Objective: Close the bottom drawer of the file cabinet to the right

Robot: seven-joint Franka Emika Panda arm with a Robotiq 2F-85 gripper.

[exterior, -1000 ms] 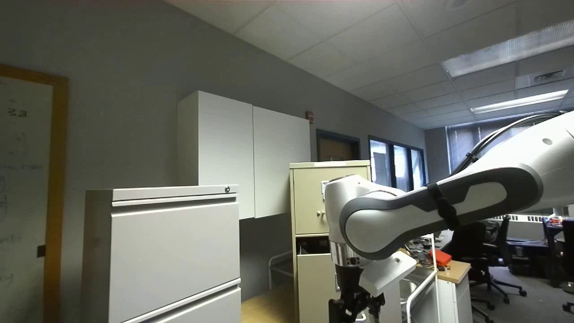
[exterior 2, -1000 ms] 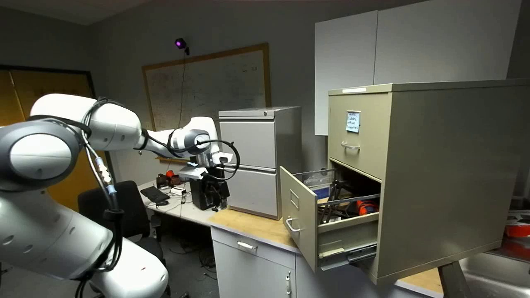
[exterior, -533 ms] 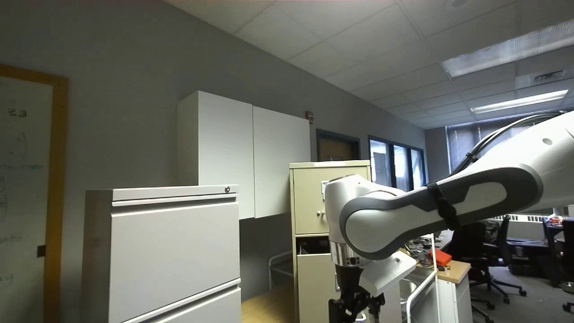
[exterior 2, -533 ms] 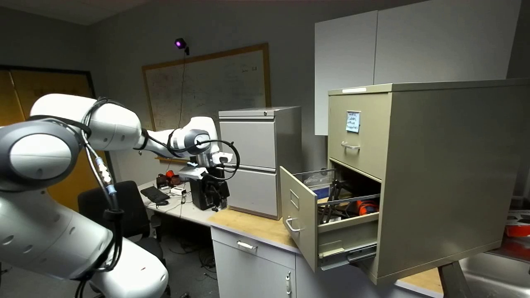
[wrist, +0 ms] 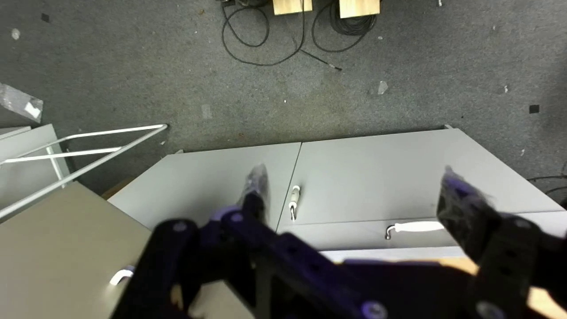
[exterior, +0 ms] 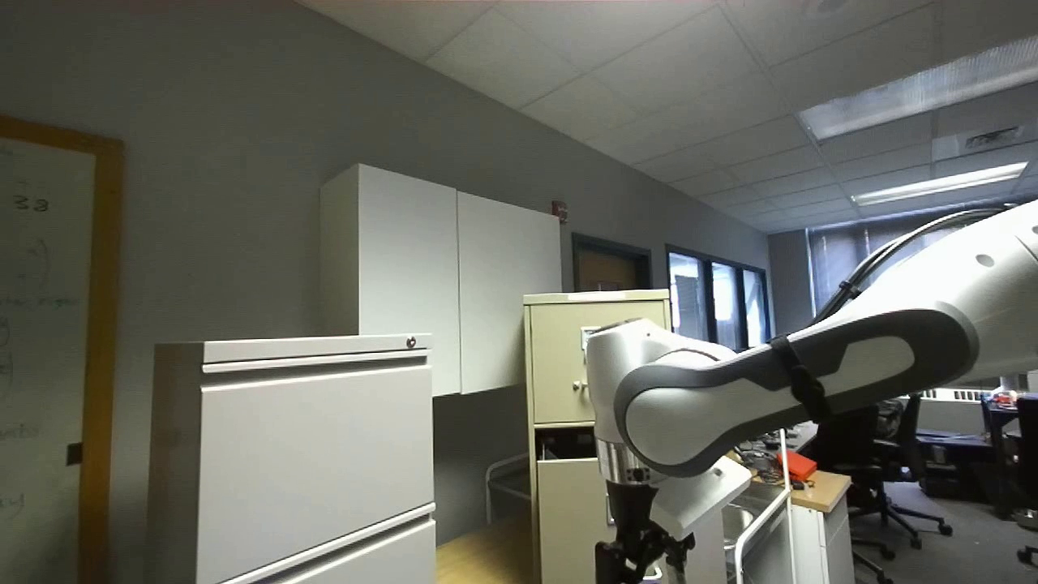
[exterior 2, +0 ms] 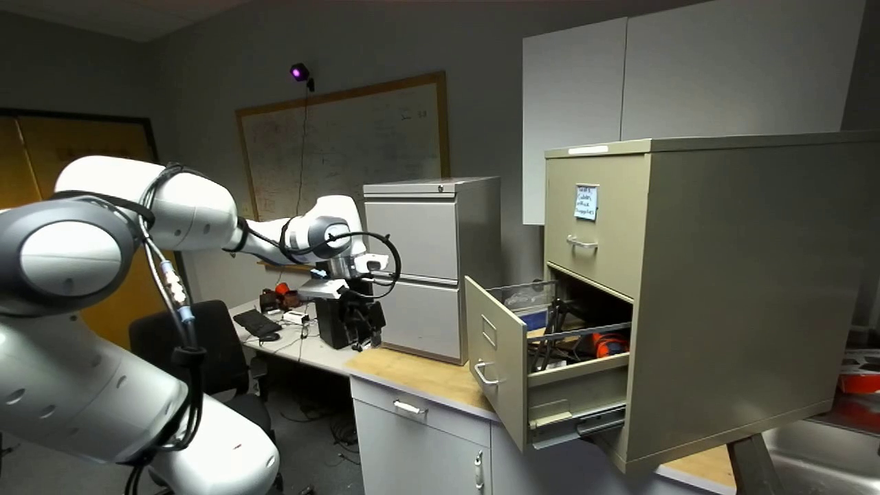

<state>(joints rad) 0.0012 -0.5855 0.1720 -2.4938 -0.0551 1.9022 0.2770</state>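
Observation:
The beige file cabinet [exterior 2: 746,289] stands at the right in an exterior view and behind my arm in an exterior view [exterior: 555,365]. Its bottom drawer [exterior 2: 496,357] is pulled well out, with clutter inside and a light handle [exterior 2: 485,375] on its front; the top drawer is shut. The bottom drawer's front also shows in an exterior view [exterior: 568,519] and at the lower left of the wrist view [wrist: 66,252]. My gripper [wrist: 354,181] is open and empty, fingers wide apart. In an exterior view my gripper [exterior 2: 363,333] hangs pointing down, left of the drawer front and apart from it.
A pale grey cabinet [exterior 2: 412,240] stands on the wooden counter [exterior 2: 412,371] close behind my gripper. Grey base units [wrist: 376,177] with handles lie below. A white rack [wrist: 88,168] is beside the drawer. White cupboards [exterior 2: 729,75] hang on the wall.
My arm and gripper have shifted very slightly, a little toward the drawer in an exterior view. The bottom drawer has not moved.

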